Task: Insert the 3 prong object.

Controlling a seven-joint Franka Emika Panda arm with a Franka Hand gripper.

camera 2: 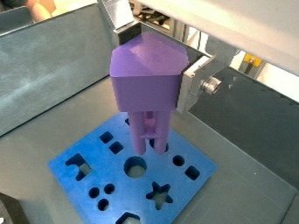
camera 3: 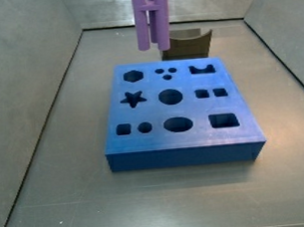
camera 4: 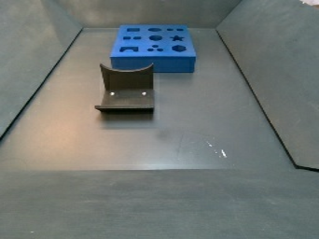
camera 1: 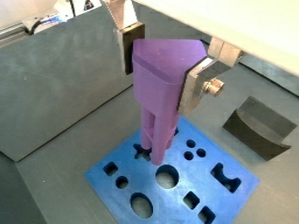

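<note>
My gripper [camera 1: 165, 68] is shut on the wide top of the 3 prong object [camera 1: 159, 96], a long light-purple ridged peg; both wrist views show it [camera 2: 145, 87] hanging upright between the silver fingers [camera 2: 194, 80]. In a side view the peg [camera 3: 151, 16] hangs with its lower end a little above the far part of the blue block [camera 3: 186, 154], and the gripper is out of that frame. The blue block [camera 1: 198, 181] has several shaped holes; the peg's tip is over the holes near its middle [camera 2: 126, 185]. The block [camera 4: 156, 63] also shows far off in a side view, without the peg.
A dark brown notched block [camera 3: 189, 44] stands on the grey floor just beyond the blue block and also shows in other views [camera 4: 125, 91] [camera 1: 260, 127]. Grey walls [camera 3: 47, 105] enclose the floor on all sides.
</note>
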